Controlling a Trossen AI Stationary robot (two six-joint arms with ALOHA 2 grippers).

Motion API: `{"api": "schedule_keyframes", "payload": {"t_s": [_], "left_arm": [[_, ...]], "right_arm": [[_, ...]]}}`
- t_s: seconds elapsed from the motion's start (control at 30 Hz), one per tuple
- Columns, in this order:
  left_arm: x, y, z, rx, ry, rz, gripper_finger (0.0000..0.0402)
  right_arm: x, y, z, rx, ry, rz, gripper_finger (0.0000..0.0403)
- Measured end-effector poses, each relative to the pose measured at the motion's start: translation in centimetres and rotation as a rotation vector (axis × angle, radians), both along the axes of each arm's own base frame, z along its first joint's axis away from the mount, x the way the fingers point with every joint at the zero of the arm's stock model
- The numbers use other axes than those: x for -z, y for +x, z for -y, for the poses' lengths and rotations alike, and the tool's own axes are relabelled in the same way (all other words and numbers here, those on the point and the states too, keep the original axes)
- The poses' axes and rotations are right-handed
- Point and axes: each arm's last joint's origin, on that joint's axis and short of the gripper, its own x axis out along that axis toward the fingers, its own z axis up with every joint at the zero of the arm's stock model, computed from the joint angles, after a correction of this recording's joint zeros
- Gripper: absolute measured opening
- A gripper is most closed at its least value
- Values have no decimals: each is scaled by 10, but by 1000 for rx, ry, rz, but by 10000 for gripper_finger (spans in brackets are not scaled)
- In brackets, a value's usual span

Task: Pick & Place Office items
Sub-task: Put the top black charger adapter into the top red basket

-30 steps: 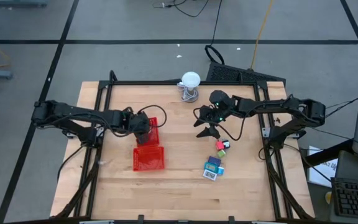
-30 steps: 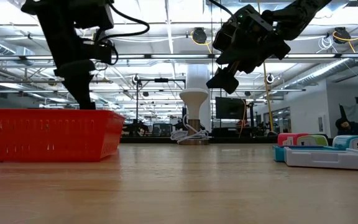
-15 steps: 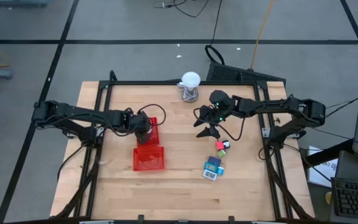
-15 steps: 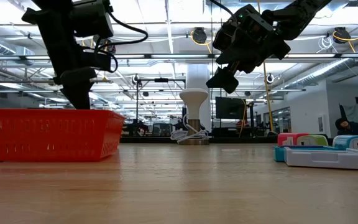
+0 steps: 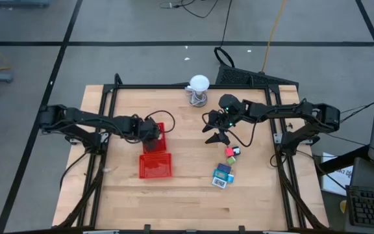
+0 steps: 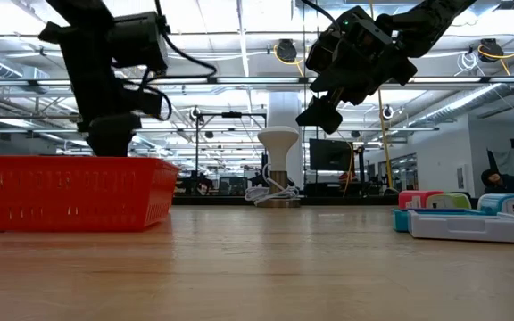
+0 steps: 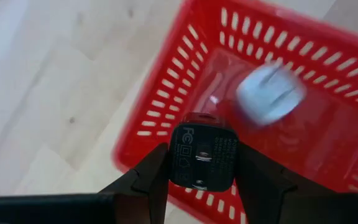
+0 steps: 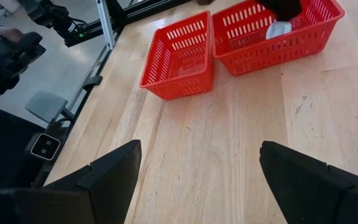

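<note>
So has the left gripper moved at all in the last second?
Yes. In the low view the left gripper, holding a small black block, has moved down slightly against the red mesh tray's rim.

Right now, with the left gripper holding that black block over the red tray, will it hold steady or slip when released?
The black block looks like a rigid moulded adapter, so it probably won't flex between the left gripper fingers. Its faces look smooth, so it could slip. Dropped into the red tray, it would likely land flat rather than roll, possibly knocking the white item already there.
</note>
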Motion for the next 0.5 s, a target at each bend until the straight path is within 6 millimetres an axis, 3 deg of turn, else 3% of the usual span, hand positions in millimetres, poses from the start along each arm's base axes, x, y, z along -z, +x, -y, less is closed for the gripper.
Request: {"api": "schedule_keyframes", "payload": {"t_s": [0.43,0.5], "left_arm": [[16,12,2,66,-76,-11,149],[16,12,2,65,-83,-10,165]], "right_arm": [[0,0,0,0,0,1,313],[0,0,0,0,0,1,313]]}}
